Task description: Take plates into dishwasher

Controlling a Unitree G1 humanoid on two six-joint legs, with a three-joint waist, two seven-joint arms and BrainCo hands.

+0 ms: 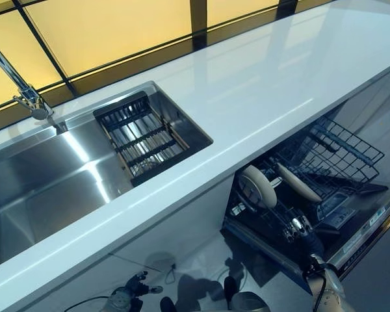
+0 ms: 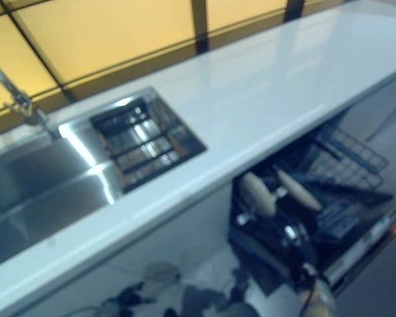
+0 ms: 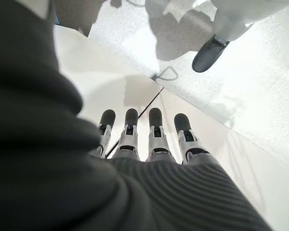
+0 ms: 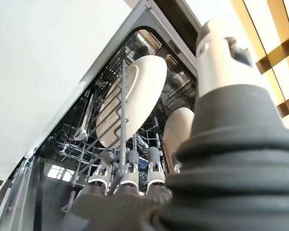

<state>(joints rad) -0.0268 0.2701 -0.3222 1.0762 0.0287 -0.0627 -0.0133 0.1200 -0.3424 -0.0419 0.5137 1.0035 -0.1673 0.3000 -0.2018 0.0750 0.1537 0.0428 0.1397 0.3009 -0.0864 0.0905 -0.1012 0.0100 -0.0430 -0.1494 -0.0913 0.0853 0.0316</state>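
Left eye view: two cream round plates (image 1: 259,186) upright in black wire dishwasher rack (image 1: 338,153), below white tabletop (image 1: 260,84). Left wrist view: left hand (image 3: 149,144), fingers straight, empty. Right wrist view: right hand (image 4: 127,180) at rack, fingers straight, clamped on nothing.

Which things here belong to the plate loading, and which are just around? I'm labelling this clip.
Job:
two plates standing in the lower rack
open dishwasher
right hand at the rack wires

Just around:
sink with drainer basket
tap
countertop
left hand, idle, hanging low
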